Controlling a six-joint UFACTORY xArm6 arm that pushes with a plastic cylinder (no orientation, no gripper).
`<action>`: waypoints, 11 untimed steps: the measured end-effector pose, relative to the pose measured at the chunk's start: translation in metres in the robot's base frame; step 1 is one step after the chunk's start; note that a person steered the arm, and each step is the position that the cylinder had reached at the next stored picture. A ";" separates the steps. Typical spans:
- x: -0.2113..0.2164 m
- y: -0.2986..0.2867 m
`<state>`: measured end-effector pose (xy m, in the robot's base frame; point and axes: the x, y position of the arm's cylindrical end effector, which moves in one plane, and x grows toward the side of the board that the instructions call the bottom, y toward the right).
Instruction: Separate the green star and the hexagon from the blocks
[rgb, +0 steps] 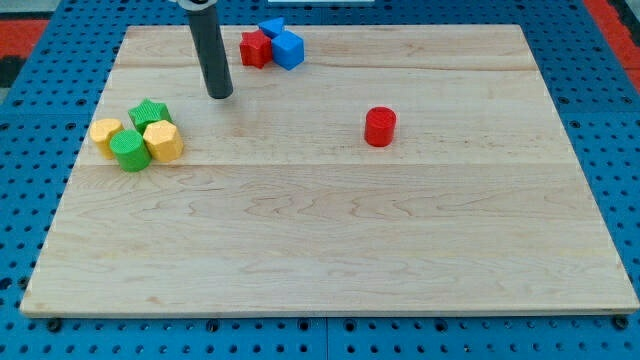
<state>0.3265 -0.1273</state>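
Observation:
A green star (150, 113) sits at the view's left in a tight cluster with a yellow hexagon (163, 141), a green cylinder (130, 150) and another yellow block (105, 133). The star touches the hexagon below it. My tip (220, 95) rests on the board up and to the right of the star, a short gap away from the cluster.
A red star-like block (256, 47), a blue cube (288, 49) and a second blue block (271, 26) sit together at the view's top. A red cylinder (380, 127) stands alone right of centre. The wooden board (400, 250) lies on a blue pegboard.

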 end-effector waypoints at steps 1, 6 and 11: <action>0.000 -0.002; -0.015 -0.111; 0.036 0.102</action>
